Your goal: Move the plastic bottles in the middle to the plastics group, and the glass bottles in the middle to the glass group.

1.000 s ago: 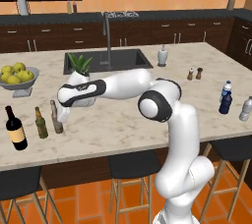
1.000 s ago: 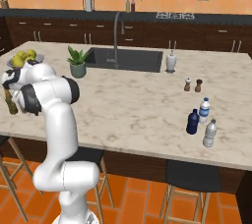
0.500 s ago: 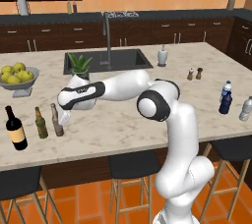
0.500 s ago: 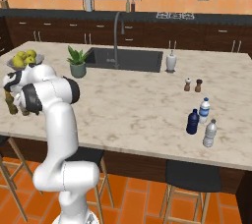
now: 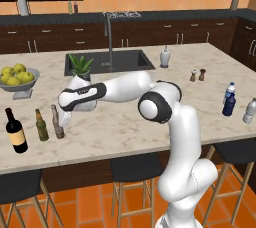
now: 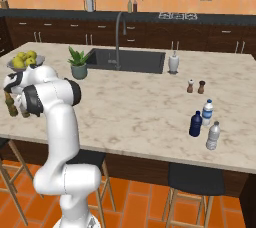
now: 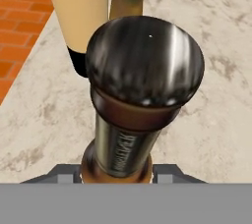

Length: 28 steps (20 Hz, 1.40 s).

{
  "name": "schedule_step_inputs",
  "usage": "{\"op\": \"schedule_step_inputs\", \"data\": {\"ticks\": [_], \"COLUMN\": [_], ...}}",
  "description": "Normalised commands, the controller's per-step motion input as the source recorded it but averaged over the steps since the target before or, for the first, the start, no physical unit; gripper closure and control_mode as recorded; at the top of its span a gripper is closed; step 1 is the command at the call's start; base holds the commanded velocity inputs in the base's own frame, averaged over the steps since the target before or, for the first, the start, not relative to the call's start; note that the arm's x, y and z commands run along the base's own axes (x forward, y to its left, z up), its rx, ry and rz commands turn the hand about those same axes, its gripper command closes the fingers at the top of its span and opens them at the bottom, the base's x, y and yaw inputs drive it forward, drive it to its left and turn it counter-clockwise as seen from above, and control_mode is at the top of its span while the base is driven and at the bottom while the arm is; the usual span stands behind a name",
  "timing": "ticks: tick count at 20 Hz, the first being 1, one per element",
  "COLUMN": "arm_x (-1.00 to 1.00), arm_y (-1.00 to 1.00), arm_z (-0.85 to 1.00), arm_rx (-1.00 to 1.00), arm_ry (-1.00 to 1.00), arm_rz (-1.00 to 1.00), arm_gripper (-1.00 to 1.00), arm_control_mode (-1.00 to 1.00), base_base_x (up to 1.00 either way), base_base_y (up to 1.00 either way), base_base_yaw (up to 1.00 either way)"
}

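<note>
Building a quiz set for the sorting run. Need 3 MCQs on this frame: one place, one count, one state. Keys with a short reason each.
1. Where does the brown bottle stand?
A. beside the olive green bottle, near the wine bottle
B. in the sink
C. beside the shakers

2. How many bottles stand at the counter's right end?
A. one
B. three
C. five

3. What is the gripper doing?
A. hanging open over the sink
B. closed around the brown bottle, which stands upright on the counter
C. holding the dark blue bottle in the air

Key:
1 A: left base view shows wine, green and brown bottles in a row at the left end.
2 B: dark blue bottle, water bottle and pale clear bottle stand together.
3 B: hand view shows the bottle's neck between the fingertips, its base down on the counter.
</note>
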Motion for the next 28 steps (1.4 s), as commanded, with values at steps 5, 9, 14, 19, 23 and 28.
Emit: {"op": "schedule_step_inputs", "data": {"ticks": [5,9,14,19,23,28], "arm_x": [0.00,0.01,0.00,0.00,0.00,-0.01], "arm_y": [0.00,-0.01,0.00,0.00,-0.02,-0.11], "arm_z": [-0.01,-0.04,0.00,0.00,0.00,0.24], "arm_rx": [0.02,0.02,0.00,0.00,0.00,0.00], "arm_ry": [-0.03,-0.02,0.00,0.00,-0.03,-0.03], "arm_rz": [0.00,0.00,0.00,0.00,0.00,0.00], "arm_gripper": [1.00,1.00,-1.00,-1.00,-1.00,-1.00], "arm_control_mode": [-1.00,-1.00,-1.00,-1.00,-1.00,-1.00], "base_base_x": [0.00,0.00,0.00,0.00,0.00,0.00], "base_base_y": [0.00,0.00,0.00,0.00,0.00,0.00], "base_base_yaw": [0.00,0.00,0.00,0.00,0.00,0.00]}}
